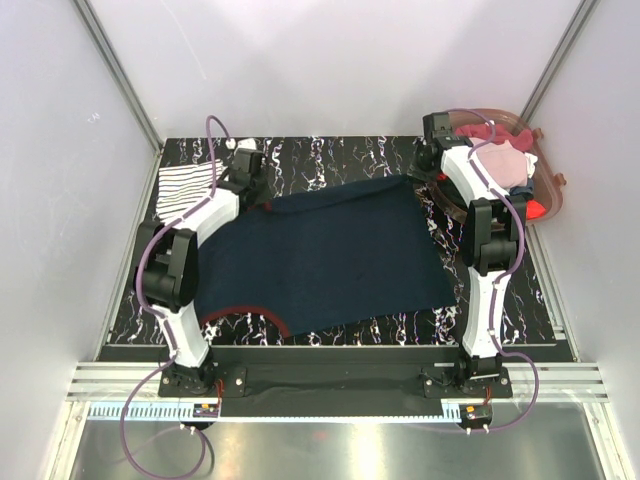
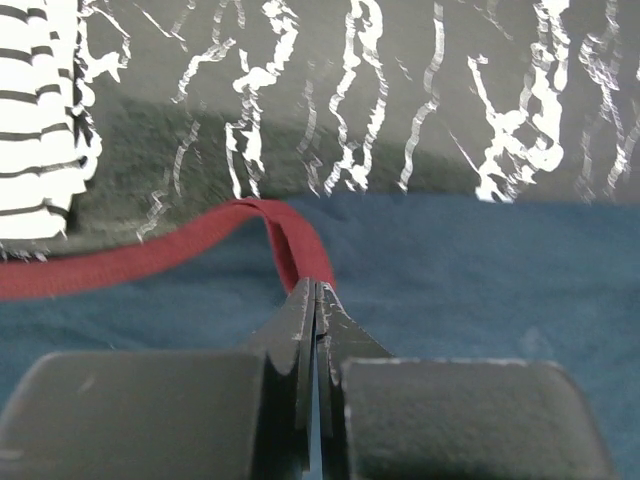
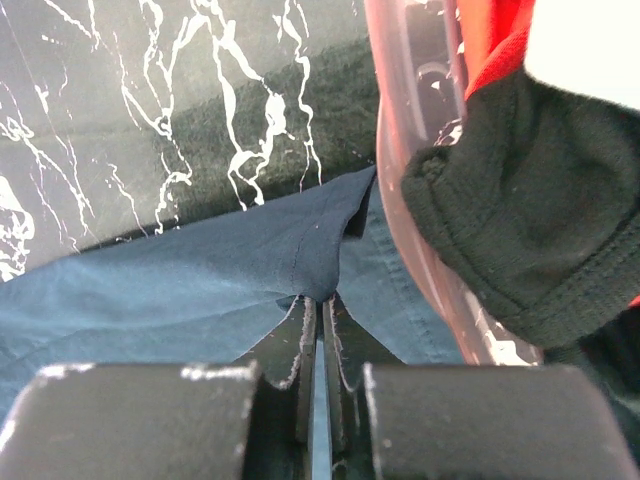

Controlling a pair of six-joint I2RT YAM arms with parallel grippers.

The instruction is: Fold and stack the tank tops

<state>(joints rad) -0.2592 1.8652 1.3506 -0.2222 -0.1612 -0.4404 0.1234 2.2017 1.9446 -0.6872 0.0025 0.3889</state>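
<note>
The dark navy tank top lies spread flat across the middle of the table, its dark red trim showing at the near left. My left gripper is at its far left corner, shut on the red trim strap. My right gripper is at the far right corner, shut on a pinch of navy cloth that rises into its jaws. The white, navy-striped tank top lies folded at the far left of the table and shows again in the left wrist view.
A translucent pink basket holding other clothes stands at the back right, its wall close beside my right gripper. A dark knitted garment hangs over its edge. The black marbled tabletop shows behind the navy top.
</note>
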